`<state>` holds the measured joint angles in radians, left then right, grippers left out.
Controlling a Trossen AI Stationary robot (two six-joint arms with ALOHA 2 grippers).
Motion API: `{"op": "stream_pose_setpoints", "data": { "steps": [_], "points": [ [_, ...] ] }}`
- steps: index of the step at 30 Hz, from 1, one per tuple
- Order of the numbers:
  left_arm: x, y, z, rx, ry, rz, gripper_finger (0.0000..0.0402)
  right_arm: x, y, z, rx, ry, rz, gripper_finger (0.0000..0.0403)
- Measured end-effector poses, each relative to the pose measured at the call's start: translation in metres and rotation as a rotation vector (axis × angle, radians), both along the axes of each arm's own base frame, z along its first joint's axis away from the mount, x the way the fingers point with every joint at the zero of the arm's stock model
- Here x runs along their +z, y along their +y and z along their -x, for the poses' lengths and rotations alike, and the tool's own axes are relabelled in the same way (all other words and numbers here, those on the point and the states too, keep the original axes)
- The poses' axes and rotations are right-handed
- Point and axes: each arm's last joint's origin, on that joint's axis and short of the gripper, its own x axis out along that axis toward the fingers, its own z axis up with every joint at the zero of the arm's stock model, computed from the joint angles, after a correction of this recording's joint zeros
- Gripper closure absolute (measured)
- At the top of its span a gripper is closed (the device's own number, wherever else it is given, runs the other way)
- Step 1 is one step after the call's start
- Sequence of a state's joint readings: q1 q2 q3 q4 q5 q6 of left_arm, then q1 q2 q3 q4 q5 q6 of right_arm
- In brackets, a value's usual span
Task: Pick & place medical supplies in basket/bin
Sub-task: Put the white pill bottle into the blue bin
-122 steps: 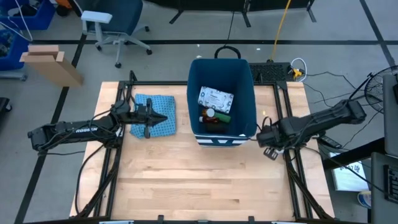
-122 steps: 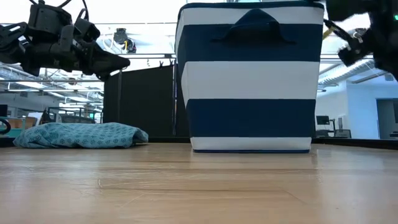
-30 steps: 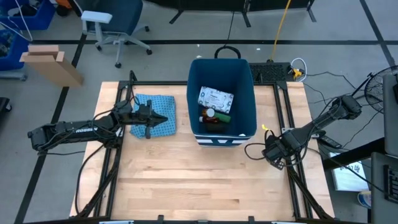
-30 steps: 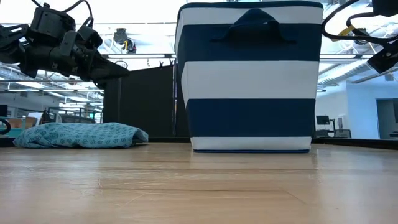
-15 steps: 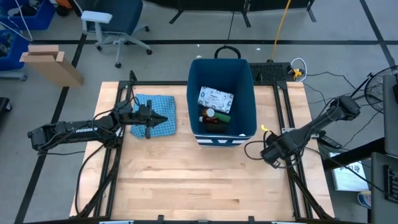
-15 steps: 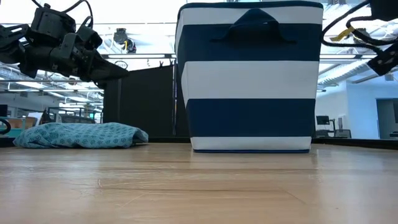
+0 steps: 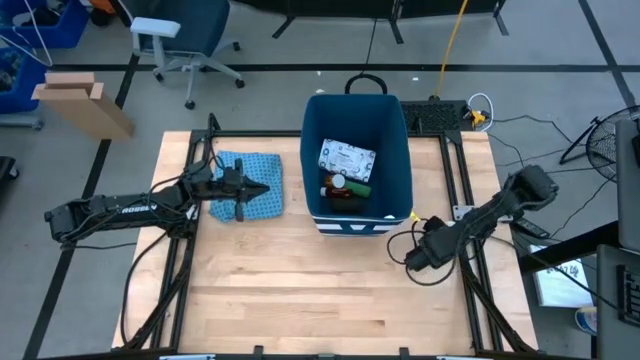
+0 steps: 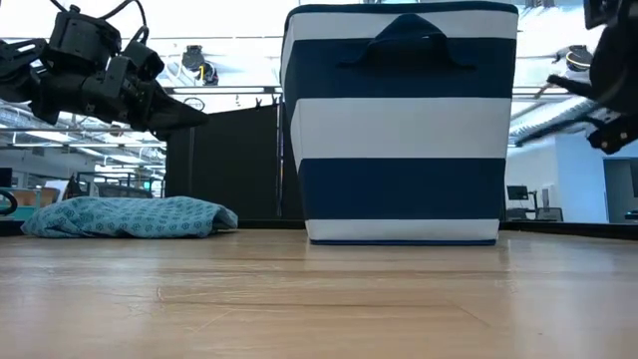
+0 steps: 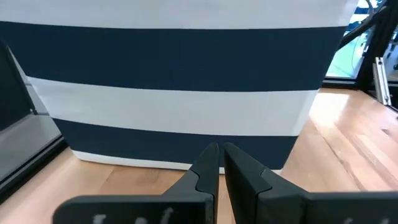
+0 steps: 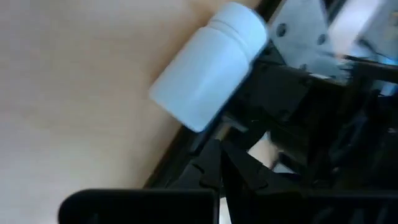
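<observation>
Right gripper hung low over the worktop, near and right of the bin, jaws clenched and empty, a white bottle lying just ahead. Left gripper hovered above the blue cloth, jaws pinched together, empty. Farther back, the packet and dark bottle sat inside the bin.

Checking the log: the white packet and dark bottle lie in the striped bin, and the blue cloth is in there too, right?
Not the cloth. The high view shows the blue cloth on the table left of the bin, under the left pincer. The white packet and dark bottle are inside.
</observation>
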<state>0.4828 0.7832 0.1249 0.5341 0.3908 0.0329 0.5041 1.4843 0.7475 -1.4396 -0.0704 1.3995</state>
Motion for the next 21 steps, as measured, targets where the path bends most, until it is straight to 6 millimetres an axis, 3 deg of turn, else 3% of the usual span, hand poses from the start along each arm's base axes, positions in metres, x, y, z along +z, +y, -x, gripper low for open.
{"op": "stream_pose_setpoints", "data": {
  "steps": [12, 21],
  "points": [
    [0.002, 0.000, 0.000, 0.002, -0.023, 0.009, 0.0376, -0.033, 0.003, -0.009, 0.038, 0.235, 0.104, 0.0403],
    [0.004, 0.000, 0.000, 0.003, -0.044, 0.014, 0.0376, -0.047, -0.003, -0.019, 0.077, 0.177, 0.102, 0.0403]
  ]
}}
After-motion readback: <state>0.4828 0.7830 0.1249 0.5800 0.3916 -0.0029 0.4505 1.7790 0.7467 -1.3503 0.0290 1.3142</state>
